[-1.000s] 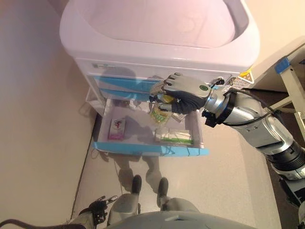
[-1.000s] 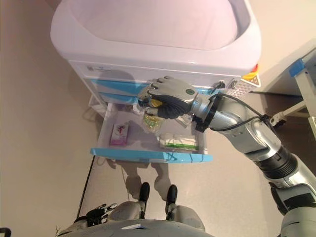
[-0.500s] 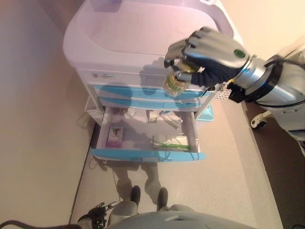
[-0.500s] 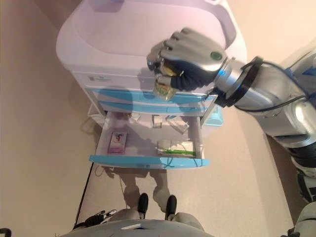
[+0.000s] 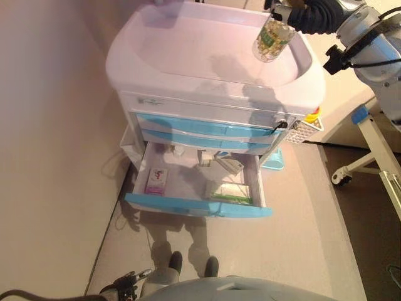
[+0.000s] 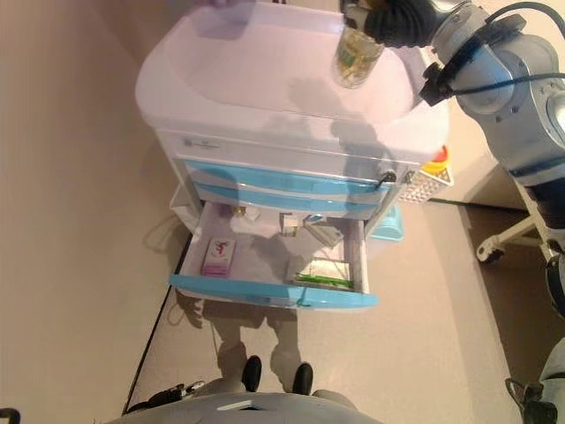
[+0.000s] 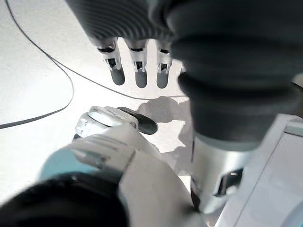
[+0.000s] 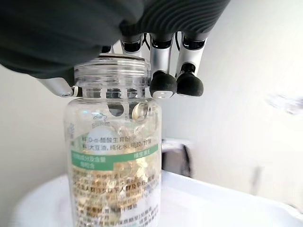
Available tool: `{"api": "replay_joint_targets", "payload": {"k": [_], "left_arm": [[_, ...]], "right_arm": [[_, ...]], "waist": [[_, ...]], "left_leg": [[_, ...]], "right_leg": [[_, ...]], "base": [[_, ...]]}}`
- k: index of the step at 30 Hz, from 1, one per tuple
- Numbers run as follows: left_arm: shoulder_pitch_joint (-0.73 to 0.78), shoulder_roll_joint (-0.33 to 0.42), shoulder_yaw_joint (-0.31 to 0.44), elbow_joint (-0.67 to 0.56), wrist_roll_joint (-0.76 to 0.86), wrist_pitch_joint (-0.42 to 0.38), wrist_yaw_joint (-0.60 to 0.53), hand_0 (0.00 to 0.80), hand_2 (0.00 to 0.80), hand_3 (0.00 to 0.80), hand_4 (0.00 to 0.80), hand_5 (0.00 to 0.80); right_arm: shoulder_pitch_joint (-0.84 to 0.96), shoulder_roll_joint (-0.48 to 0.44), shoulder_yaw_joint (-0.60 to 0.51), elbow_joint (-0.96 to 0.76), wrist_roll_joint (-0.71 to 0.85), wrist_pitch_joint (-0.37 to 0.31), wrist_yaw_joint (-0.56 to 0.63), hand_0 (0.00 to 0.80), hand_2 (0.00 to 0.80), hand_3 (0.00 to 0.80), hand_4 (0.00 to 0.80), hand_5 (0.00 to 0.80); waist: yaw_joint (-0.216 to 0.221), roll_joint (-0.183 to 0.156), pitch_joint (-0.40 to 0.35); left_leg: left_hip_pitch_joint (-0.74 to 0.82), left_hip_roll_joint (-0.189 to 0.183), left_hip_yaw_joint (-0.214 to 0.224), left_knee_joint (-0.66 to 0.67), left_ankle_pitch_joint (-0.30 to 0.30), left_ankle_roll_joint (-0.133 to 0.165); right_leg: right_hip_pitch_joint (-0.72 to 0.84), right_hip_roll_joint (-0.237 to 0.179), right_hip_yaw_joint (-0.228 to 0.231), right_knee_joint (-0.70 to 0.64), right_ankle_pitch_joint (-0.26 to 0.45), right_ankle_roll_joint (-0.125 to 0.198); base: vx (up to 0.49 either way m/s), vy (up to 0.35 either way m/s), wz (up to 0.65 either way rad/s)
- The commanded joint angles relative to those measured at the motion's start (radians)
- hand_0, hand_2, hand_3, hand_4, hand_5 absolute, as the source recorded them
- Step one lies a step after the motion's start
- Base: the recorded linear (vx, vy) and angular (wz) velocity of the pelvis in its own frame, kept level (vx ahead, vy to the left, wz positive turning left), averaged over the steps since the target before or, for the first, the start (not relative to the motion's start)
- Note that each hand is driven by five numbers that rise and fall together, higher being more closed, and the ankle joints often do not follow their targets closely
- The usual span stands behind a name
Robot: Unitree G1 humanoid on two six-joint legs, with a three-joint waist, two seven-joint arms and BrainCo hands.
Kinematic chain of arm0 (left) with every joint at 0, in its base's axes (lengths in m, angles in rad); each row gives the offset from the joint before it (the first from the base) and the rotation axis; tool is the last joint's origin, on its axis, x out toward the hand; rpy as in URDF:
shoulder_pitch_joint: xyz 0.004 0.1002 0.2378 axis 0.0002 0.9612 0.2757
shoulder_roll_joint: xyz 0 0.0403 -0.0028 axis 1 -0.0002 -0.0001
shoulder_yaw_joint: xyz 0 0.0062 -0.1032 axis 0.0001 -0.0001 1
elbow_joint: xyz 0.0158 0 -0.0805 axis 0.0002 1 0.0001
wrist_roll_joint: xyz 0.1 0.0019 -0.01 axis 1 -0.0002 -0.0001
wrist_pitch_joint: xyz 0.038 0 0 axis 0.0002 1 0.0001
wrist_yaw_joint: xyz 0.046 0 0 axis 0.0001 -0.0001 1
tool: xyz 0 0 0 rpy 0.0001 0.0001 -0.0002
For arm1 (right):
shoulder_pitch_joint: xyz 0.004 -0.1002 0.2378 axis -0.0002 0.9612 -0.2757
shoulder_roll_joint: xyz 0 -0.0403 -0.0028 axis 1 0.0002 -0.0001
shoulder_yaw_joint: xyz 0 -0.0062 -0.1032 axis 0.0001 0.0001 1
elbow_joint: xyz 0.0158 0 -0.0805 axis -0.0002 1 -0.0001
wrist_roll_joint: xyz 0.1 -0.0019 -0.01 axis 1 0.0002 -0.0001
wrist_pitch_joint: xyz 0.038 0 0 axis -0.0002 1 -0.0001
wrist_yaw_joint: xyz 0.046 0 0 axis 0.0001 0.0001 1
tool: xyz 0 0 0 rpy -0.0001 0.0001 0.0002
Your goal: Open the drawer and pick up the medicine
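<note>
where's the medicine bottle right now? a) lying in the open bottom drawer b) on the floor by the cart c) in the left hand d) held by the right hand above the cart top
d: the right hand has its fingers curled round the cap end of the medicine bottle, which hangs above the cart top, while the bottom drawer stands open below.

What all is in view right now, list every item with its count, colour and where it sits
Cart: one, white with blue drawer fronts, centre.
Bottom drawer: one, pulled open.
Medicine bottle: one, clear with a green label, held above the cart top.
Pink box: one, drawer's left side.
Green-and-white pack: one, drawer's front right.
Small boxes: a few, white, drawer's back.
Right hand: curled round the bottle's neck.
Left hand: hanging low, fingers straight, holding nothing.
</note>
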Motion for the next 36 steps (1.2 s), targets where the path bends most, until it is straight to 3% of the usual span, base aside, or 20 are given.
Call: {"api": "replay_joint_targets", "payload": {"k": [1, 5, 14, 27, 36], "left_arm": [[0.023, 0.052, -0.029, 0.034, 0.031, 0.03, -0.007, 0.0, 0.0, 0.0, 0.0, 0.0], [0.017, 0.063, -0.052, 0.025, 0.025, 0.042, -0.01, 0.0, 0.0, 0.0, 0.0, 0.0], [0.009, 0.075, -0.086, 0.014, 0.014, 0.046, -0.011, 0.0, 0.0, 0.0, 0.0, 0.0], [0.006, 0.09, -0.1, 0.0, 0.001, 0.028, -0.031, 0.0, 0.0, 0.0, 0.0, 0.0], [-0.01, 0.1, -0.114, -0.009, -0.009, 0.008, -0.041, 0.0, 0.0, 0.0, 0.0, 0.0]], "right_arm": [[-0.168, -0.017, 0.08, 0.133, 0.053, 0.027, -0.067, 0.8, 0.8, 0.8, 0.8, 0.8], [-0.245, 0.016, 0.161, 0.319, 0.082, 0.021, -0.067, 0.8, 0.8, 0.8, 0.8, 0.8], [-0.332, 0.069, 0.249, 0.55, 0.12, 0.046, -0.084, 0.8, 0.8, 0.8, 0.8, 0.8], [-0.31, 0.084, 0.261, 0.69, 0.086, 0.026, -0.059, 0.8, 0.8, 0.8, 0.8, 0.8], [-0.308, 0.11, 0.297, 0.688, 0.027, 0.012, -0.072, 0.8, 0.8, 0.8, 0.8, 0.8]], "waist": [[0.045, -0.024, -0.035], [0.069, -0.024, -0.03], [0.111, -0.019, -0.004], [0.138, -0.004, 0.046], [0.139, 0.004, 0.082]], "left_leg": [[-0.001, -0.034, -0.017, 0.019, -0.076, 0.002], [-0.002, -0.039, -0.034, 0.02, -0.074, 0.002], [-0.02, -0.049, -0.068, 0.027, -0.071, 0.003], [-0.055, -0.053, -0.098, 0.018, -0.06, 0.005], [-0.078, -0.052, -0.099, 0.018, -0.055, 0.009]], "right_leg": [[0.022, -0.035, -0.023, 0.075, -0.057, 0.059], [0.028, -0.04, -0.042, 0.072, -0.057, 0.059], [0.028, -0.047, -0.073, 0.063, -0.052, 0.058], [-0.001, -0.053, -0.099, 0.061, -0.052, 0.06], [-0.029, -0.055, -0.094, 0.068, -0.048, 0.06]], "base": [[0.036, 0.016, 0.06], [0.038, 0.012, 0.16], [0.019, 0.0, 0.14], [-0.025, 0.002, 0.09], [-0.023, -0.001, 0.02]]}}
